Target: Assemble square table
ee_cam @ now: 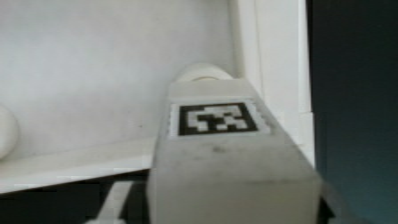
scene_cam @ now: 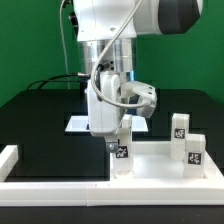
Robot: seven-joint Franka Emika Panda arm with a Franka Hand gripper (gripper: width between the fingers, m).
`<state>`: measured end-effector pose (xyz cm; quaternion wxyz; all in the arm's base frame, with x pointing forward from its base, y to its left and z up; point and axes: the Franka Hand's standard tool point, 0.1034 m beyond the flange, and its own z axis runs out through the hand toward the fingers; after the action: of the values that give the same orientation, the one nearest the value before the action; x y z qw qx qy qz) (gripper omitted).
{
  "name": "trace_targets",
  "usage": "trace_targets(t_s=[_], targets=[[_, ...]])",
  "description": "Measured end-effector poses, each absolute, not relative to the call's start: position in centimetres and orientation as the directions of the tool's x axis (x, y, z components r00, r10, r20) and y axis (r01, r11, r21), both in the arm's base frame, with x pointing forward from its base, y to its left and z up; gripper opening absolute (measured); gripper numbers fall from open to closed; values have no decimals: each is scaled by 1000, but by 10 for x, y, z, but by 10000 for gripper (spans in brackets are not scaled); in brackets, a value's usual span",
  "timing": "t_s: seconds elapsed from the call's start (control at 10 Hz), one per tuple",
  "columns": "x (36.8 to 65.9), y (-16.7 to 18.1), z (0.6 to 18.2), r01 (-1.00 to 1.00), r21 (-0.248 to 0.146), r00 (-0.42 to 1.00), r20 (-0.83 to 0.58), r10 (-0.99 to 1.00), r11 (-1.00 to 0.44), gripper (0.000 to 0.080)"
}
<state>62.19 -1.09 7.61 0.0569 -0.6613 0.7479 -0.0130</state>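
Note:
The square table slab [scene_cam: 155, 160] is a white square with a raised rim, lying at the exterior view's right. My gripper [scene_cam: 120, 138] is shut on a white tagged leg block [scene_cam: 121, 155] and holds it upright over the slab's left corner; I cannot tell whether it touches. In the wrist view the leg [ee_cam: 222, 150] fills the middle with its tag facing the camera, and the slab's floor [ee_cam: 107, 60] and rim [ee_cam: 267, 45] lie beyond it. Two more tagged legs [scene_cam: 179, 126] [scene_cam: 194, 151] stand on the slab's right side.
A long white border rail [scene_cam: 90, 186] runs along the front, with its raised end at the exterior view's left [scene_cam: 10, 156]. The marker board [scene_cam: 78, 124] lies flat behind the arm. A rounded white part [ee_cam: 6, 130] shows at the wrist view's edge.

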Motion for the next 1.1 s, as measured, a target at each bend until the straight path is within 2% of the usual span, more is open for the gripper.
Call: trace_targets(t_s=[0.1, 0.3, 0.4, 0.5, 0.7, 0.8, 0.9, 1.1], targets=[[622, -8, 76, -994, -97, -44, -54, -998, 49, 290], [624, 11, 75, -963, -101, 250, -6, -968, -248, 555], [625, 15, 74, -920, -95, 381, 15, -925, -380, 555], [625, 13, 74, -899, -94, 427, 21, -904, -427, 628], [625, 12, 74, -821, -90, 563, 35, -826, -564, 645], [624, 11, 74, -738, -74, 669, 50, -742, -670, 648], [622, 11, 74, -584, -38, 809, 65, -585, -811, 649], [619, 19, 74, -344, 6, 936, 75, -343, -939, 649]])
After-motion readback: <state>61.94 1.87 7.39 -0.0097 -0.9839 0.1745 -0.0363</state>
